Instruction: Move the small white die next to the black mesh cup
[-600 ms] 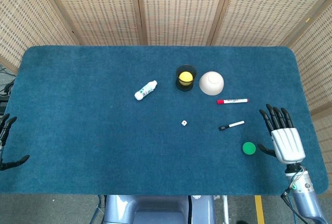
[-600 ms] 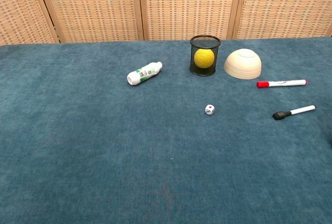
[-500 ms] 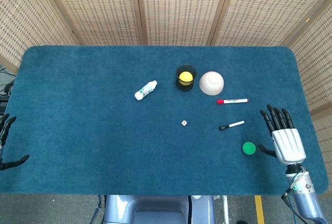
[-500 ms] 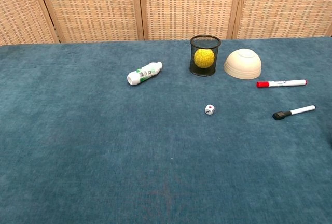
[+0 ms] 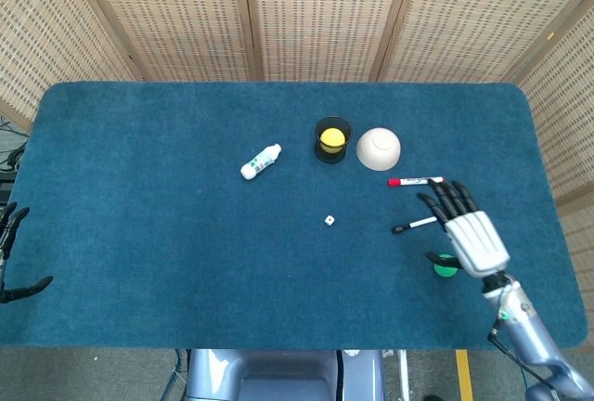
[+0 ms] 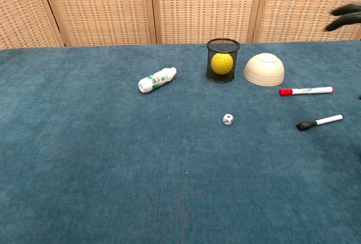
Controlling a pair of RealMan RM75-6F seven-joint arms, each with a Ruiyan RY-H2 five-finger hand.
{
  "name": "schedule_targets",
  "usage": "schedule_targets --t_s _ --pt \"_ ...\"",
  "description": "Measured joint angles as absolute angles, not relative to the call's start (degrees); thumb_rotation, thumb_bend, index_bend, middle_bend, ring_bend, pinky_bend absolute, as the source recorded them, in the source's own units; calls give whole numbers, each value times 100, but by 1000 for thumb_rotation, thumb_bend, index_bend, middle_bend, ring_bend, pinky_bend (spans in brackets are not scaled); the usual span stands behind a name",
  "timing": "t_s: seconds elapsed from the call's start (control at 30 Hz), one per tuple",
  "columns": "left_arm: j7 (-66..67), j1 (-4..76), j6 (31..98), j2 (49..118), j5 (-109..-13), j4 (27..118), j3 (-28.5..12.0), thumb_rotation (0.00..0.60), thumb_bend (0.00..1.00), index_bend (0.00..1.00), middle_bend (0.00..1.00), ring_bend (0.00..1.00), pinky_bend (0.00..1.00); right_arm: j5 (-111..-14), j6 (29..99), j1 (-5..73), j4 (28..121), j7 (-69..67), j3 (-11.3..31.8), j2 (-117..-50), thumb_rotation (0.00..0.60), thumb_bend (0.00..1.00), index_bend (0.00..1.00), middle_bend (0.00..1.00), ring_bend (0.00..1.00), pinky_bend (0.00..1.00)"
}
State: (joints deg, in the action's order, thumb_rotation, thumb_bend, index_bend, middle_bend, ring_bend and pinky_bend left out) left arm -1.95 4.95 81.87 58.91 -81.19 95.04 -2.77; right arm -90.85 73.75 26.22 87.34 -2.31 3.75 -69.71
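The small white die point(image 5: 329, 220) point(image 6: 228, 119) lies on the blue cloth, a short way in front of the black mesh cup point(image 5: 332, 139) point(image 6: 222, 60), which stands upright with a yellow ball inside. My right hand point(image 5: 464, 230) hovers over the table's right part with fingers spread and nothing in it; only its dark fingertips point(image 6: 344, 17) show at the chest view's right edge. My left hand point(image 5: 9, 252) rests off the table's left edge, fingers apart and empty.
A white bottle point(image 5: 261, 161) lies left of the cup. An upturned white bowl point(image 5: 379, 148) sits right of it. A red-capped marker point(image 5: 415, 180), a black-tipped pen point(image 5: 414, 225) and a green disc point(image 5: 446, 267) lie under and around my right hand.
My right hand has swung left and forward, now over the pens and green disc. The die, the cup and my left hand have not moved.
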Motion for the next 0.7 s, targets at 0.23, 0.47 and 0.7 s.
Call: schedule_targets --t_s 0.23,0.47,0.7 --pt "-235 529 8093 5868 -7997 9498 -325 600 0 0 0 0 0 -9175 6189 3686 8588 -707 699 -7266 600 247 364 0 0 0" --pt "-340 591 7907 5836 -7829 9449 -378 600 0 0 0 0 0 -8800 5207 4397 7971 73 920 -8199 600 259 376 0 0 0" --pt "-431 638 7784 5794 -7756 9434 -397 600 0 0 0 0 0 -8136 4584 4809 7179 921 1028 -9009 600 260 387 0 0 0"
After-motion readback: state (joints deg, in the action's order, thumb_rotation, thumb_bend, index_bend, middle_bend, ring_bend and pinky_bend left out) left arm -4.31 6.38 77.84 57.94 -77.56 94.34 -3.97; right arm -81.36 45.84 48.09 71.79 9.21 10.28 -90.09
